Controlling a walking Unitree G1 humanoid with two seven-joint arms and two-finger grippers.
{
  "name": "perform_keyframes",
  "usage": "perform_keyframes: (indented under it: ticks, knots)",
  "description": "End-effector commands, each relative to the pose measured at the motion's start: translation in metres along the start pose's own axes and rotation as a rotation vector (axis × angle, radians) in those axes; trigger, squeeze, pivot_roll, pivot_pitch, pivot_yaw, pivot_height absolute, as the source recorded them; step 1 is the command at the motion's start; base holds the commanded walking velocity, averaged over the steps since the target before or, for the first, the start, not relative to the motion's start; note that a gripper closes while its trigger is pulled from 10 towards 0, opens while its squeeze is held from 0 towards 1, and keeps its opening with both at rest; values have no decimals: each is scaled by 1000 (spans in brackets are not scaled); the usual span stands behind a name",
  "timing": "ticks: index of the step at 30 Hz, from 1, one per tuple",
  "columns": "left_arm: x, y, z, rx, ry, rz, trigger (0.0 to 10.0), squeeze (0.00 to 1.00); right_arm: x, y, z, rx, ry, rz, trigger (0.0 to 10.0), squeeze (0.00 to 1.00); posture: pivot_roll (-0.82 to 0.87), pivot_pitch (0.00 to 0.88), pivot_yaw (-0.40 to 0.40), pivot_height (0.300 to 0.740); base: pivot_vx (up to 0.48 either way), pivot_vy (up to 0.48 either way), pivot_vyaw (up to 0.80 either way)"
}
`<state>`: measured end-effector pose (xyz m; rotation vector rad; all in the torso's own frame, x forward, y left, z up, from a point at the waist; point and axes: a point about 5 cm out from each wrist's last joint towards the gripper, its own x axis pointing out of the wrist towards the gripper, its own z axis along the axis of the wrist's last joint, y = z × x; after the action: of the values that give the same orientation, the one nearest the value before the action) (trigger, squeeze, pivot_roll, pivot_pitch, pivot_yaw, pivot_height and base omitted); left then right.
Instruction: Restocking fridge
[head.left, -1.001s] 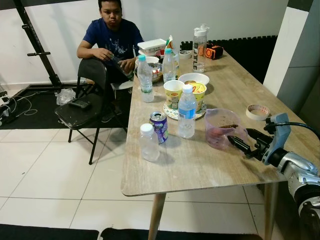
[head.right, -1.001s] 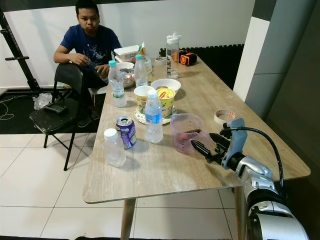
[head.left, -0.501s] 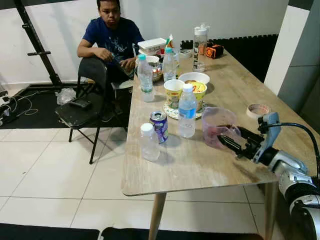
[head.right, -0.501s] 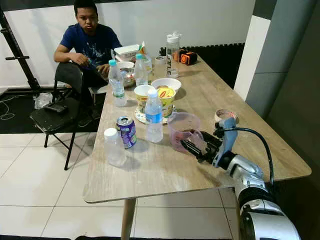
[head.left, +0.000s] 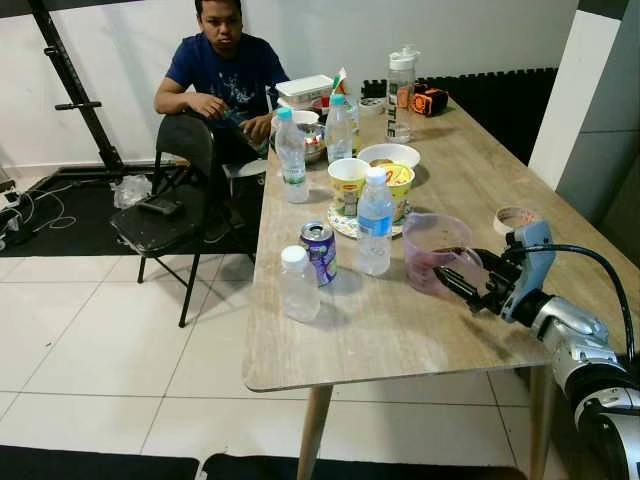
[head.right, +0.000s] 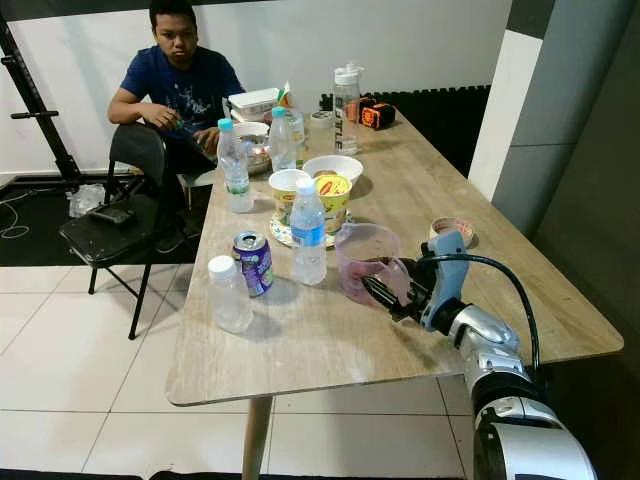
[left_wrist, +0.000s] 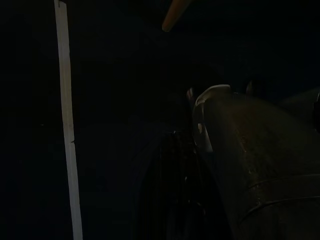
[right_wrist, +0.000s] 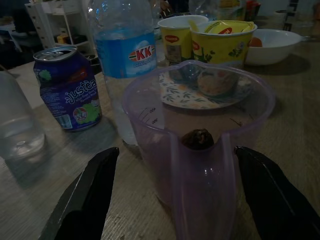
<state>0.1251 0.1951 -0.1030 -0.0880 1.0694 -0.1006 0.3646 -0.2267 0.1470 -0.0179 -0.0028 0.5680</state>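
With the right hand spread wide, one finger either side of the purple measuring jug near the middle of the tabletop's front part, advance level, centre on its handle, then close gently.

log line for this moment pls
phase: approach | right gripper: open, fingers either side of purple measuring jug handle, not closed | left arm: idle | jug: upright on table

"KK" on bottle, "justea" on can
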Motion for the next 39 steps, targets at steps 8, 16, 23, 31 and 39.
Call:
perform_keyframes:
  ticks: [8, 16, 23, 31, 39]
  knots:
    - [-3, 3, -10, -5, 34, 7, 10000, 0, 3, 2, -2, 4, 1, -31, 0, 0, -19, 64, 62, 740, 0, 0, 0]
    - [-2, 3, -9, -9, 30, 6, 10000, 0, 3, 1, -2, -3, 3, -47, 0, 0, -17, 63, 59, 740, 0, 0, 0]
    - [-2, 3, -9, -12, 30, 8, 10000, 0, 3, 0, -1, -2, -5, -64, 0, 0, -15, 61, 55, 740, 0, 0, 0]
    - [-2, 2, -8, -15, 27, 8, 10000, 0, -1, -6, 17, 14, -119, -15, 1059, 0, -22, 50, 50, 740, 0, 0, 0]
    - [0, -3, -7, -24, 26, -2, 10000, 0, -24, -20, 58, 3, -326, 152, 10000, 0, -32, 52, 43, 740, 0, 0, 0]
